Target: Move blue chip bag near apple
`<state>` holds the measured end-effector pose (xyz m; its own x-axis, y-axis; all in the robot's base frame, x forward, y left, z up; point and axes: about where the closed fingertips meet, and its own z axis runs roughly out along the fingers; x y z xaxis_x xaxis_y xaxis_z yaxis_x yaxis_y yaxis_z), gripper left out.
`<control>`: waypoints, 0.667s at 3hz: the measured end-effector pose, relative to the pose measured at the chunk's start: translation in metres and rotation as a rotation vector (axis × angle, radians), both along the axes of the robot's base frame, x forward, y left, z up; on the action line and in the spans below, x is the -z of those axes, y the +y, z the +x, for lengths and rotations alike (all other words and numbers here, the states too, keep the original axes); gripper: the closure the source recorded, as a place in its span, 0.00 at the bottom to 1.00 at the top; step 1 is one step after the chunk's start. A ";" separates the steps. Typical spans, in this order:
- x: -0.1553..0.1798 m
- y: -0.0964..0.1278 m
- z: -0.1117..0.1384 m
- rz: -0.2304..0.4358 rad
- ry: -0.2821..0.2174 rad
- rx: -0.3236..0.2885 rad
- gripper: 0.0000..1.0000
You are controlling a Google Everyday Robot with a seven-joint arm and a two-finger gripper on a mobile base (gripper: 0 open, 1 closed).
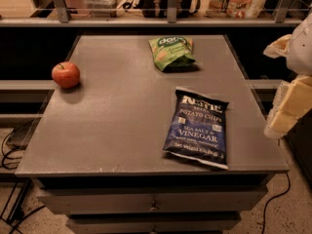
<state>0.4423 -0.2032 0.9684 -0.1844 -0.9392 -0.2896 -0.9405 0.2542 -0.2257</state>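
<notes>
The blue chip bag (pixel 198 127) lies flat on the grey table (pixel 117 116), right of the middle and near the front edge, its white lettering facing up. The apple (pixel 65 74) is red with a short stem and sits near the table's left edge, far from the bag. My gripper (pixel 287 108) is a pale shape at the right edge of the view. It hangs beside the table's right edge, to the right of the bag, apart from it and holding nothing.
A smaller green snack bag (pixel 171 51) lies at the back of the table. A shelf rail (pixel 146 19) with boxes and bags runs behind it. Drawers (pixel 151 201) sit below the tabletop, and cables (pixel 9 145) lie on the floor at left.
</notes>
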 end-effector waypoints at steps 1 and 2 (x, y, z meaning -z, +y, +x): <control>0.027 0.028 0.008 0.122 0.034 -0.072 0.00; 0.059 0.055 0.020 0.249 0.088 -0.120 0.00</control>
<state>0.4623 -0.1482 0.9098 -0.1105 -0.8581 -0.5015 -0.9804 0.1771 -0.0869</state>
